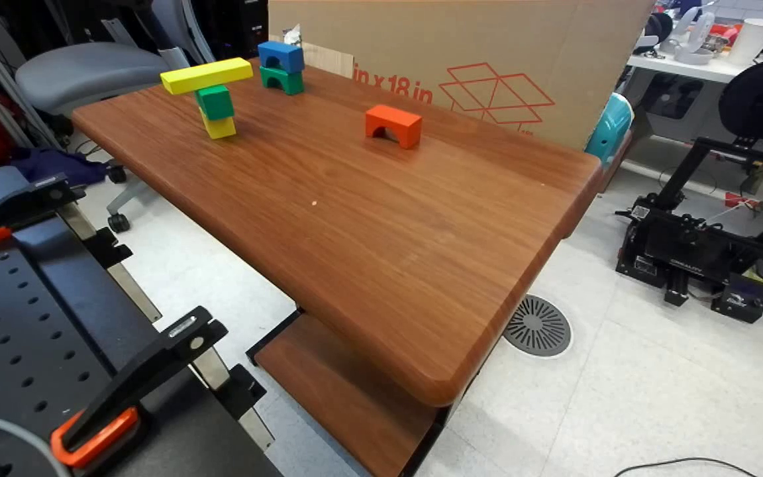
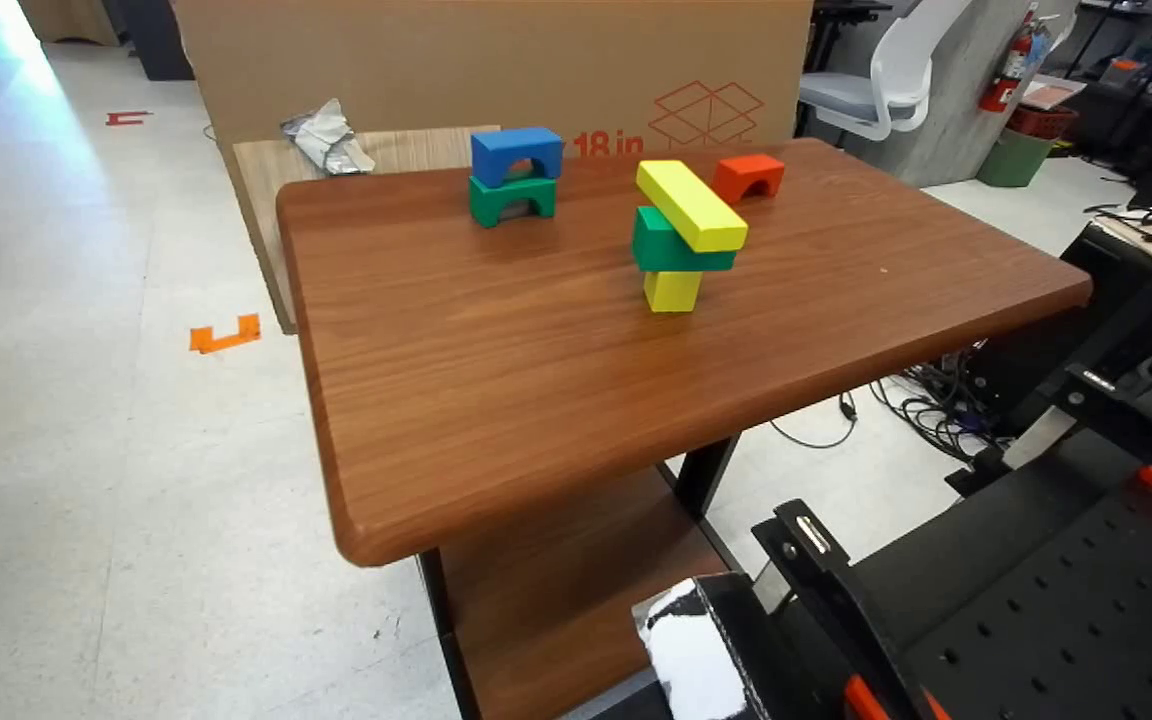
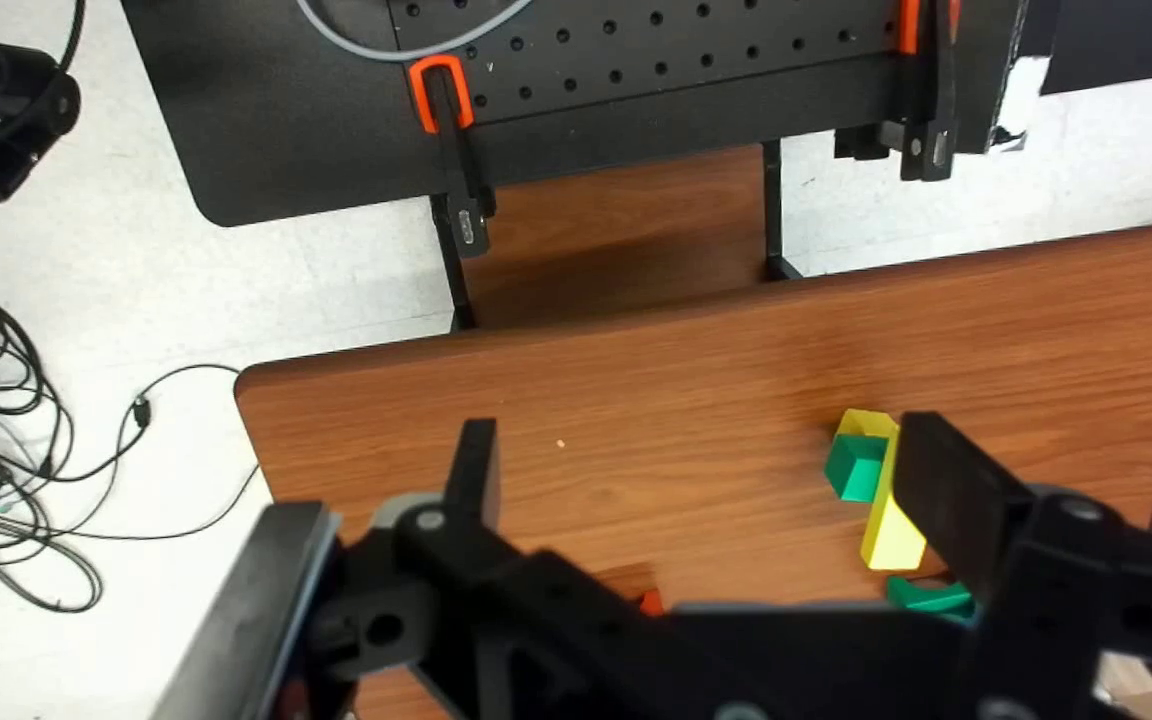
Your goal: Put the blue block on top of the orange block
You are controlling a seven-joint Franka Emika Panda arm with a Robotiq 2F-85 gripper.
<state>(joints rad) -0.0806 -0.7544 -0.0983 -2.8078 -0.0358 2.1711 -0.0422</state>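
The blue block [image 1: 282, 54] is a small bridge-shaped block resting on top of a green bridge block [image 1: 293, 82]. The pair also shows in an exterior view, blue [image 2: 516, 147] over green [image 2: 513, 189]. The orange block [image 1: 393, 120] is a low orange-red bridge standing alone on the table, also visible in an exterior view [image 2: 746, 172]. In the wrist view my gripper [image 3: 701, 440] is open and empty, high above the table. Only a corner of the orange block [image 3: 651, 603] shows past the gripper body. The blue block is almost wholly hidden there. The exterior views do not show the gripper.
A stack stands near the blocks: yellow bar [image 2: 693, 207] on a green block [image 2: 676, 250] on a yellow block [image 2: 672, 292]. The bar overhangs. A large cardboard box [image 1: 474, 59] stands along the wooden table's [image 1: 355, 238] far edge. A black clamped bench [image 3: 636, 120] lies opposite.
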